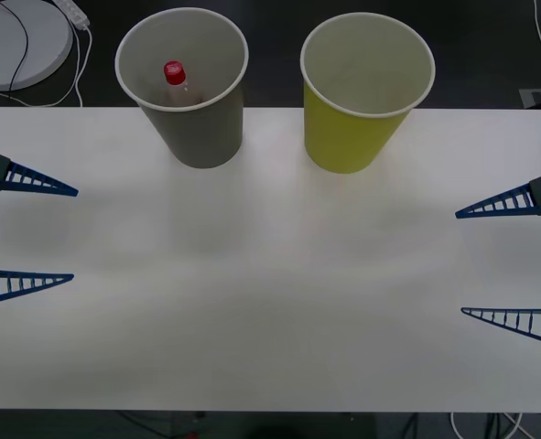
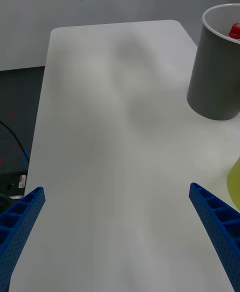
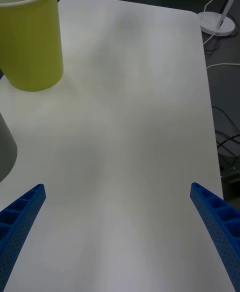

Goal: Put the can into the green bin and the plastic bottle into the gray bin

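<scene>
A smooth white table (image 1: pixel 270 302) with rounded corners spans the scene. At its far edge stand two tall tapered paper cups with white rolled rims and pale insides: the gray bin (image 1: pixel 197 128) to the left and the green bin (image 1: pixel 352 137) just to its right, apart. Inside the gray bin the small clear plastic bottle (image 1: pixel 178 84) stands with its red screw cap up. At the left edge the left gripper (image 1: pixel 32 233) hovers, its blue ribbed wedge fingers spread wide with nothing between them. At the right edge the right gripper (image 1: pixel 503 261) is likewise spread and empty.
</scene>
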Motion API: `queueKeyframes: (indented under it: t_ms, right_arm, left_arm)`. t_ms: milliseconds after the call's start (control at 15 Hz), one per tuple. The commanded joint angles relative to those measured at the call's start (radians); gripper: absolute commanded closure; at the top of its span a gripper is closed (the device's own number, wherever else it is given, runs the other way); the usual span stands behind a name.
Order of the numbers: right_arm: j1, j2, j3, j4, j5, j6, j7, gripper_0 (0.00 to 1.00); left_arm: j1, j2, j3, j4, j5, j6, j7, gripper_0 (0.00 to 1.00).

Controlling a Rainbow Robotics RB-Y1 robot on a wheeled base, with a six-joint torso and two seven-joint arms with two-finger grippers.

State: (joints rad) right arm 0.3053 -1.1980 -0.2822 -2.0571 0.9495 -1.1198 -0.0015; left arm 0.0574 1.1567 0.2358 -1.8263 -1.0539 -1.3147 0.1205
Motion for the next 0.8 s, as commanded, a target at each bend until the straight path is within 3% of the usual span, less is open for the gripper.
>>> queueKeyframes:
  t_ms: [67,800]
  right_arm:
    - [0.0,0.0,0.0,0.0,0.0,0.0,0.0,0.0]
    - [0.0,0.0,0.0,0.0,0.0,0.0,0.0,0.0]
  left_arm:
    - [0.013,0.0,0.004,-0.013,0.009,0.012,-0.004,0.0]
    - [0.018,-0.005,0.0,-0.061,0.014,0.019,0.034,0.0]
